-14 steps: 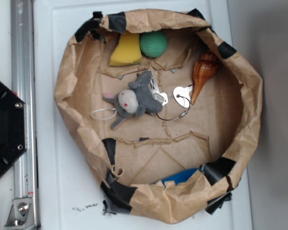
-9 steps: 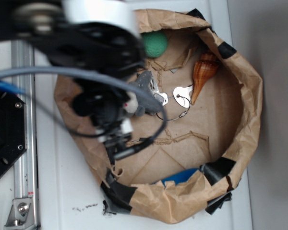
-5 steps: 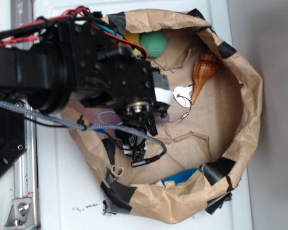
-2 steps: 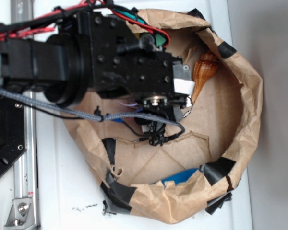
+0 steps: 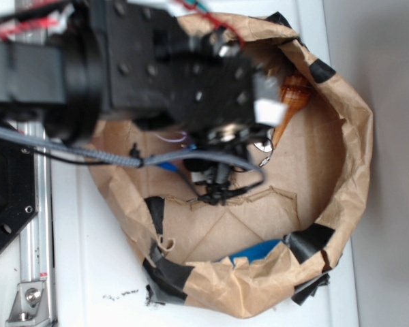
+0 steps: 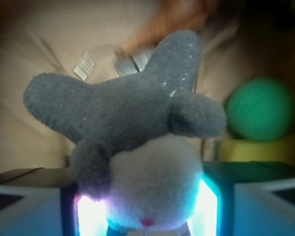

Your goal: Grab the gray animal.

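In the wrist view the soft gray plush animal with a pale face sits between the 2 fingers of the black gripper, clamped at its head, near the green ball inside the crumpled brown paper bag.

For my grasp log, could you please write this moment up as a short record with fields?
target: gray animal, its pale face between the jaws
gripper: shut on the toy, per wrist view
container: brown paper bag, arm over its upper left part
behind toy: green ball, yellow sponge
also in bag: seashell
exterior view: toy hidden by the arm
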Action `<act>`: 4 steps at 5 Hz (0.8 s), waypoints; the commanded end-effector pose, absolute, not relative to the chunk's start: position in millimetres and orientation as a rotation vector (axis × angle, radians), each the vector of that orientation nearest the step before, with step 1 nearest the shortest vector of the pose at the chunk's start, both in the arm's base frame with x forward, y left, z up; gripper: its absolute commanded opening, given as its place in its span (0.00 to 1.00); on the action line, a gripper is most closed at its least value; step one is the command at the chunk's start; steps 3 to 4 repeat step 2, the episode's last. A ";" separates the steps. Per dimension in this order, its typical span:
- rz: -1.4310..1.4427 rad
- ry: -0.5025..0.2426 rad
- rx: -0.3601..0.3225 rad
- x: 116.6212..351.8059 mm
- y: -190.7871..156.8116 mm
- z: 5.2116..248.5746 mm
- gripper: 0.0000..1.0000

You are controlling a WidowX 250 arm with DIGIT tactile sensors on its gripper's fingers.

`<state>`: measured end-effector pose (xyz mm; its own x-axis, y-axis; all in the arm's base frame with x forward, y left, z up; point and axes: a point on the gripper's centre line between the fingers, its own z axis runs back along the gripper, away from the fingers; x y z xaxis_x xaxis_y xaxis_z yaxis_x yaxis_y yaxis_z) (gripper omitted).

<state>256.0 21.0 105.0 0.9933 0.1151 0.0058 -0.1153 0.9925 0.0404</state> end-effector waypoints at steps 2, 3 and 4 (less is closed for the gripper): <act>0.121 -0.068 0.027 243.7 15.1 194.1 0.00; 0.121 -0.068 0.027 243.7 15.1 194.1 0.00; 0.121 -0.068 0.027 243.7 15.1 194.1 0.00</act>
